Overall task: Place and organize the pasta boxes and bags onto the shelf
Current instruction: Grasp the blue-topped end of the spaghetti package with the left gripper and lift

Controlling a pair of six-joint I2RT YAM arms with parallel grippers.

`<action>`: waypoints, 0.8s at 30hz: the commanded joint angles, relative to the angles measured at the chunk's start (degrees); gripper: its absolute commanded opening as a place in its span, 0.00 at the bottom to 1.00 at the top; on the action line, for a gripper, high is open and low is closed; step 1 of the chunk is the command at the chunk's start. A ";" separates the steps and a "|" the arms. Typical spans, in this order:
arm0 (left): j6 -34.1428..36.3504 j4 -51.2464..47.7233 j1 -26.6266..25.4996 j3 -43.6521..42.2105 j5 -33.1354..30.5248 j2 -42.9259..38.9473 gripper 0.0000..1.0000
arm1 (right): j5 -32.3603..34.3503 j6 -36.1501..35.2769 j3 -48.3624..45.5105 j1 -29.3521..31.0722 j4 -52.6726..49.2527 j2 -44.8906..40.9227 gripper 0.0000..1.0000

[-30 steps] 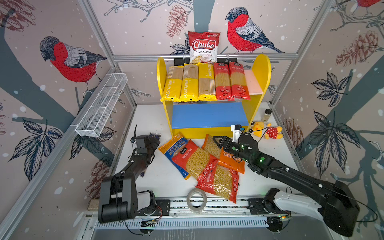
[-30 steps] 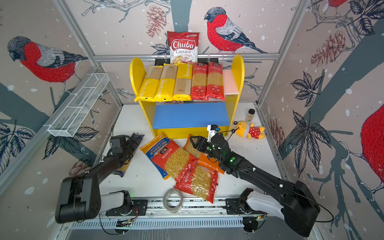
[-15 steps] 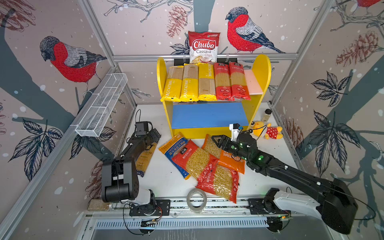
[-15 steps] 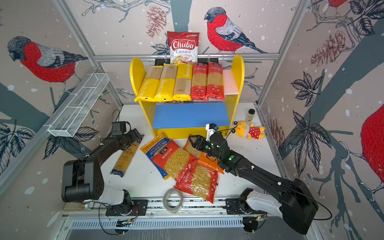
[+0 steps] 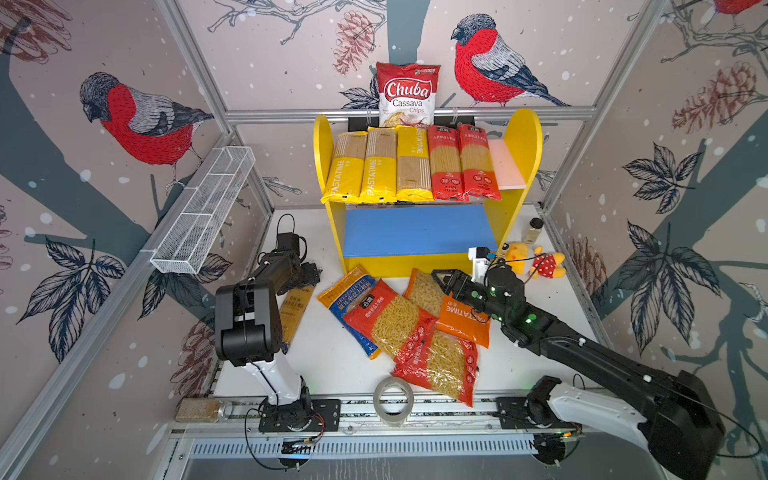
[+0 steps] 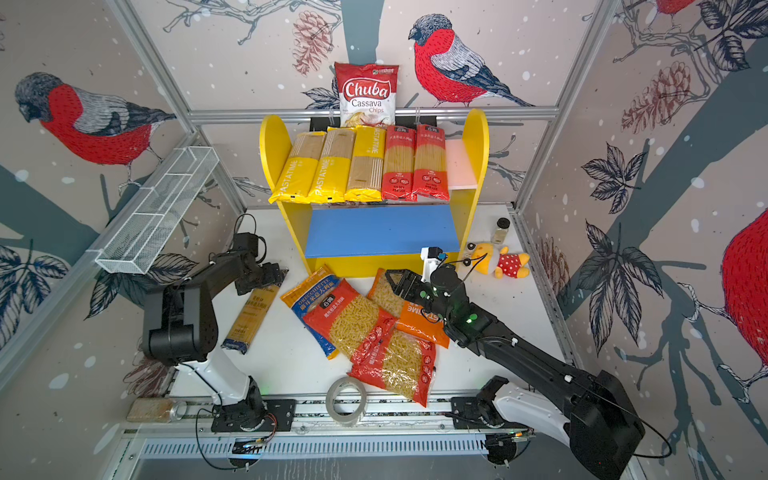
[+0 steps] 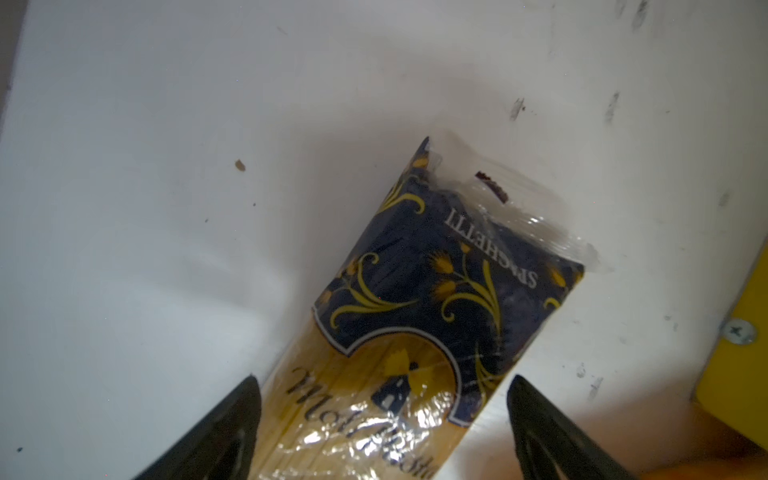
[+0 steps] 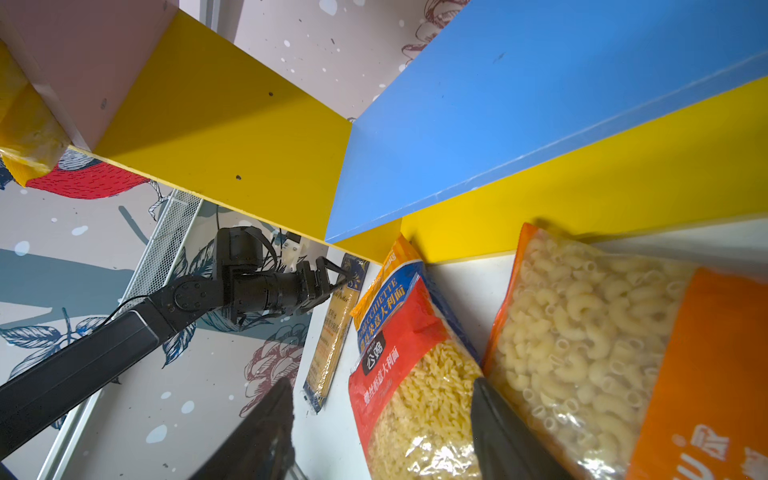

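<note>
Flat on white bench [image 5: 328, 357], left of yellow two-tier shelf [image 5: 524, 145]: navy-and-gold plastic spaghetti pack [image 6: 253, 316], long axis near-to-far. Left end effector [image 7: 384, 380] at its far end, jaws wide, straddling pack, unclamped. Right end effector [image 6: 395, 279], part open, well apart rightward.

Bright even top views, edges bent, left wrist view dim, soft, glare on spaghetti pack [image 7: 415, 316]

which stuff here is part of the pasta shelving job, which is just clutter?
Job: shelf; five long packs already shelved; navy-gold spaghetti pack; four short-pasta bags.
Clutter: Chuba chips bag; wire basket; tape roll; plush toy; spice jar.
</note>
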 commanded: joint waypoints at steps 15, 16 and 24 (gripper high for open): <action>5.17 -3.32 -1.44 3.49 -1.14 12.62 0.82 | -2.80 -0.68 0.70 -0.84 -0.81 1.75 0.67; 5.37 -3.32 -1.41 3.46 -0.85 12.60 0.79 | -2.72 -0.68 0.79 -0.89 -0.90 1.80 0.67; 3.83 -3.01 -1.45 2.98 -1.42 9.01 0.56 | -2.97 -0.09 1.70 -0.85 -1.00 3.64 0.67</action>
